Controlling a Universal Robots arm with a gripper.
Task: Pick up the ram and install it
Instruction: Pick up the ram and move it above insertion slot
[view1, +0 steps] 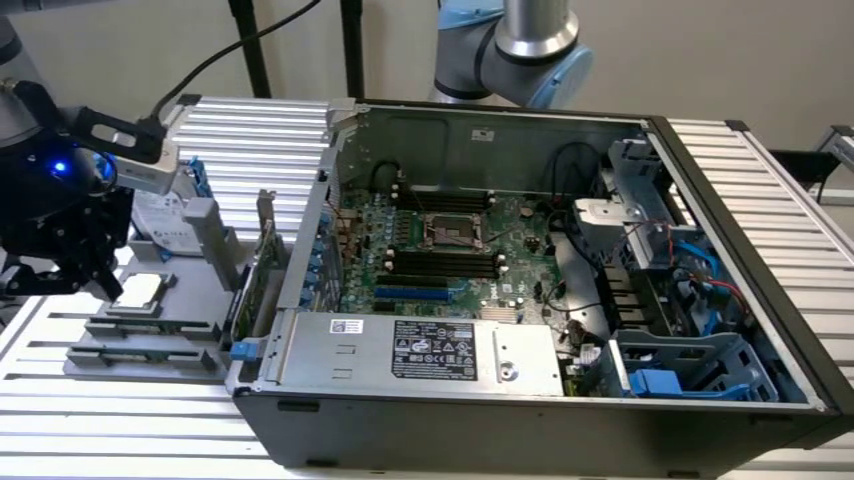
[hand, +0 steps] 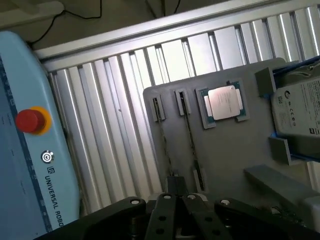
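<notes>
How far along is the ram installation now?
Done: nothing yet shows; the motherboard slots look empty. In hand: the shut gripper hangs over the gray tray, close to the ram standing in its holder; no grip is visible. Left: the pick-up and the install.

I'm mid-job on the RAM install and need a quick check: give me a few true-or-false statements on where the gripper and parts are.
1. The gripper hangs over the grey tray. True.
2. The processor chip sits inside the computer case. False: it lies on the tray, outside the case.
3. The case is open, with its motherboard exposed. True.
4. The gripper stands wide open. False: it is shut.
</notes>
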